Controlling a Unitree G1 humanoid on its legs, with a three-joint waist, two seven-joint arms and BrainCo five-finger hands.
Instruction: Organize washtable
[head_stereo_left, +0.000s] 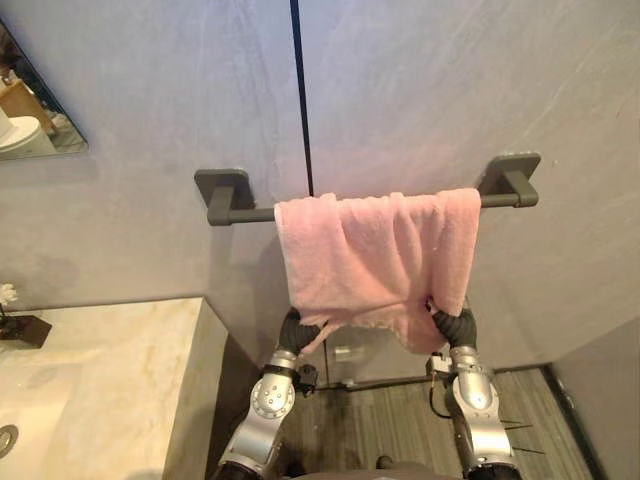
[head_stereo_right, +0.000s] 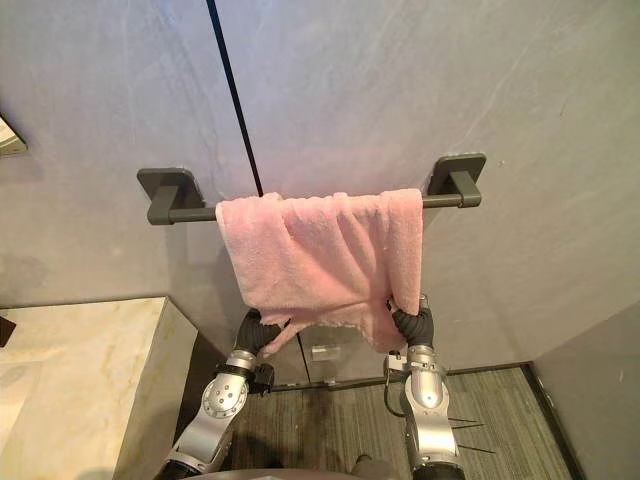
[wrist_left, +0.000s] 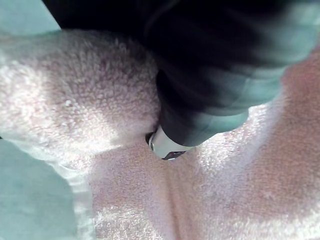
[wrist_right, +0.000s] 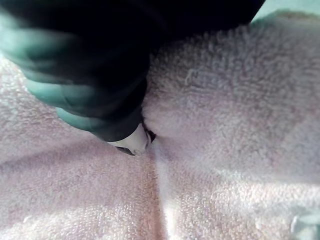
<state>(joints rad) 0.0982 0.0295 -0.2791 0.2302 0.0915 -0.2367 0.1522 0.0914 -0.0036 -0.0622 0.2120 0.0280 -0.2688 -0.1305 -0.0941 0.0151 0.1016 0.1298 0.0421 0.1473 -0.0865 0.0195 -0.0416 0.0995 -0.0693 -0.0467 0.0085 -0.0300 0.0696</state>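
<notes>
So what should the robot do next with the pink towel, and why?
Probably ease both lower corners down and apart to smooth it. The pink towel already hangs over the bar, but its bottom edge looks bunched and uneven where the left hand and right hand are tucked into it.

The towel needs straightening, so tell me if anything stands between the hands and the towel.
Nothing visible does. The left hand and the right hand are both against the lower edge of the pink towel, which hangs over the wall bar.
</notes>
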